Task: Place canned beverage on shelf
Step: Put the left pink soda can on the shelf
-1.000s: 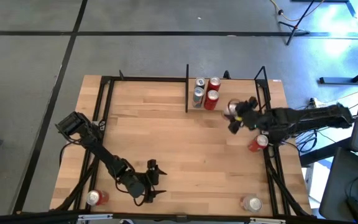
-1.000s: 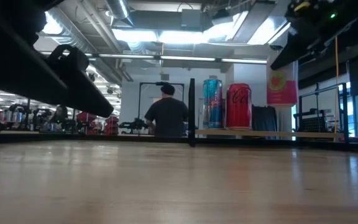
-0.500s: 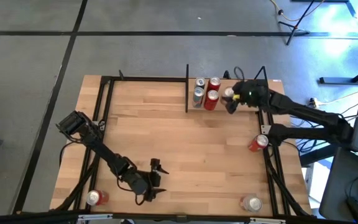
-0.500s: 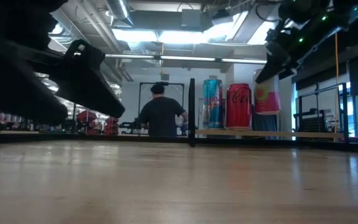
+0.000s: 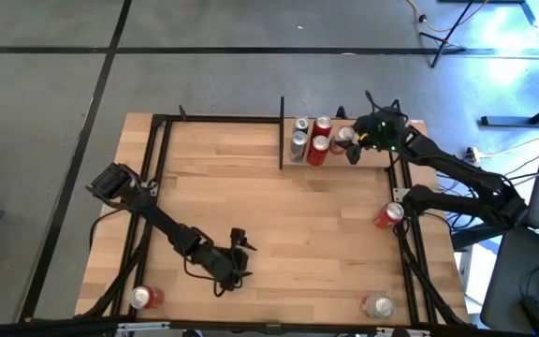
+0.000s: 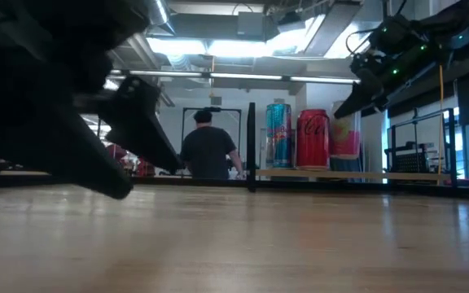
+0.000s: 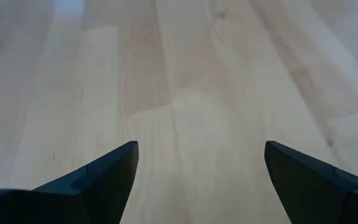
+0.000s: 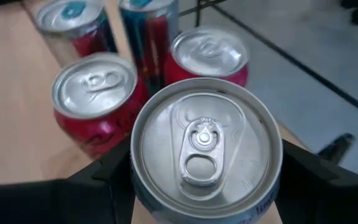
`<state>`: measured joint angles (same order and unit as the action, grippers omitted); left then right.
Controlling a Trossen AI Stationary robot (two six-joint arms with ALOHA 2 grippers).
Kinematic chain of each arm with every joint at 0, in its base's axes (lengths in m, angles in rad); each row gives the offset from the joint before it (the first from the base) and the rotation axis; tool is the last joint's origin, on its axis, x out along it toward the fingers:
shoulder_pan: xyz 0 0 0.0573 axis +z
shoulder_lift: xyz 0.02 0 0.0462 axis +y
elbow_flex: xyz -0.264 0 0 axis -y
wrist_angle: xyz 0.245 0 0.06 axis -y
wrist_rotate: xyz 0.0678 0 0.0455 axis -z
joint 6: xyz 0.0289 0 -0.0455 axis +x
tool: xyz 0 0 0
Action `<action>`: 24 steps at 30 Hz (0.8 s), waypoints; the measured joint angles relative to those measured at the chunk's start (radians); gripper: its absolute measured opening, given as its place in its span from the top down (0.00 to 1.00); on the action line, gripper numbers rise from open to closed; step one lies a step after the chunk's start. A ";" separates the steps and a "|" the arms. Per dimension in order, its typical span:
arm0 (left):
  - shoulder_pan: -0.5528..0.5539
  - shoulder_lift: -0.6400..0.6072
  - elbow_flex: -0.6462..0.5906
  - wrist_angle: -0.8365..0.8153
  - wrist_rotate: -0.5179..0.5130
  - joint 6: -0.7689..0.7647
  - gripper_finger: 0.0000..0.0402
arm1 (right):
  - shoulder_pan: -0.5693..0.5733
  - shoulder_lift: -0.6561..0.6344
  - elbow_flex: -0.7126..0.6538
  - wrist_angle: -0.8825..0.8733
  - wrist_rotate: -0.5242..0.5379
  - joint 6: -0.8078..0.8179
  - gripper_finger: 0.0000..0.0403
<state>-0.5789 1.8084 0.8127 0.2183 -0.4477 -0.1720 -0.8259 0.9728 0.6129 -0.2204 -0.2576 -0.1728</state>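
Observation:
My right gripper is shut on a pink canned beverage with a silver top. It holds the can over the shelf, just right of four cans that stand there on their bases: two red and two silver-topped. My left gripper hovers open over bare wood near the table's front; the left wrist view shows its fingers wide apart with nothing between them. My right gripper pinches the can's side wall just under the top rim between its two fingers, one on each opposite side. The fingers come from the table's right, slanting down. The can hangs upright, a little above the shelf plank.
Black upright bars bound the shelf. A red can stands by the right rail, another red can sits at the front left, and a silver one at the front right. A person stands in the room beyond.
My right gripper has carried the can from the open table toward the far edge, to the shelf beside the red cans, keeping it upright. My left gripper has drifted toward the table's right and rolled a little, staying open.

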 joint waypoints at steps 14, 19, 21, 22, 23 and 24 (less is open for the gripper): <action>0.056 0.000 0.000 -0.015 0.129 0.026 0.16 | -0.154 0.161 0.010 0.038 -0.230 -0.137 0.36; 0.054 0.001 0.000 -0.019 0.153 0.026 0.16 | -0.157 0.170 0.031 -0.019 -0.278 -0.177 0.36; 0.054 0.001 0.000 -0.021 0.165 0.026 0.16 | -0.157 0.170 0.031 -0.019 -0.275 -0.191 0.36; 0.054 0.001 0.000 -0.021 0.167 0.026 0.16 | -0.157 0.170 0.031 -0.020 -0.275 -0.195 0.36; 0.054 0.001 0.000 -0.021 0.170 0.026 0.16 | -0.157 0.170 0.031 -0.020 -0.275 -0.198 0.36; 0.054 0.001 0.000 -0.021 0.170 0.026 0.16 | -0.157 0.170 0.031 -0.020 -0.275 -0.199 0.36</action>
<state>-0.5247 1.8091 0.8127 0.1978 -0.2777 -0.1462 -0.9825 1.1427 0.6441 -0.2401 -0.5327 -0.3718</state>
